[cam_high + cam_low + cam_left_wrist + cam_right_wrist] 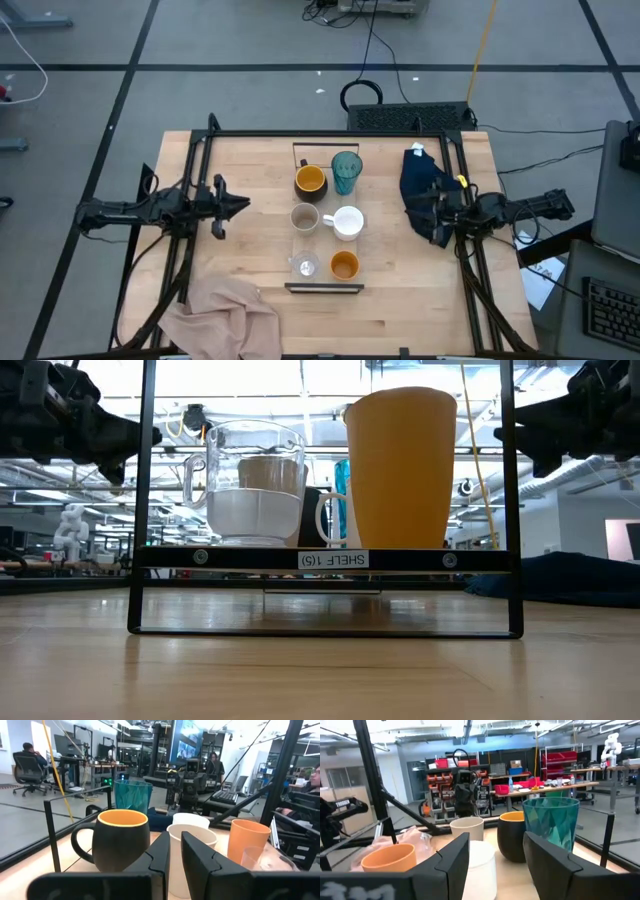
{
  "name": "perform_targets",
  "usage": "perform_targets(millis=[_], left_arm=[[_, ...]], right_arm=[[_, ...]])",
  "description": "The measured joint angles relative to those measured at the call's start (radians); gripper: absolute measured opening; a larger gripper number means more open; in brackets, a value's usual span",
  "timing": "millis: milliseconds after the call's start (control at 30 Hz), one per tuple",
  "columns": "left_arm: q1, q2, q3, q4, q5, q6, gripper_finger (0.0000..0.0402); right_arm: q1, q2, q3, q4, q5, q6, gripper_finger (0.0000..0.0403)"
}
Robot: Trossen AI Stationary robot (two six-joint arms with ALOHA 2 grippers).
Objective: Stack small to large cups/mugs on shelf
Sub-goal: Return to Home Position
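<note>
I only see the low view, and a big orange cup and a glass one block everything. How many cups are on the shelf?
Observer: Six, in two lines of three along the shelf.
Child: What's behind the orange cup?
Observer: The white mug, then the teal tumbler at the far end.
Child: Where are the arms?
Observer: Either side of the shelf: the left gripper facing the beige cup, the right gripper, jaws open, above a dark blue cloth.
</note>
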Motion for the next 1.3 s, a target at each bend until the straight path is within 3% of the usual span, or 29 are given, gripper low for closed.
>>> perform_targets(millis=[433,500,633,700,933,1300], left_arm=[[0.000,0.000,0.000,0.011,0.000,0.000,0.0047],[0.000,0.000,0.000,0.011,-0.001,0.000,0.0047],[0.000,0.000,0.000,0.011,-0.001,0.000,0.0047],[0.000,0.000,0.000,0.011,-0.001,0.000,0.0047],[0.000,0.000,0.000,0.011,-0.001,0.000,0.0047],[0.000,0.000,0.001,0.010,-0.001,0.000,0.0047]], right_arm=[[-0.097,0.001,0.000,-0.078,-0.005,0.000,0.0176],[-0.106,-0.001,0.000,-0.089,-0.080,0.005,0.0176],[-0.128,0.003,0.000,-0.122,-0.395,0.120,0.0176],[-0.141,-0.002,0.000,-0.123,-0.443,0.159,0.0176],[-0.182,0.000,0.000,-0.138,-0.343,0.076,0.0176],[-0.190,0.000,0.000,-0.128,-0.340,0.071,0.0176]])
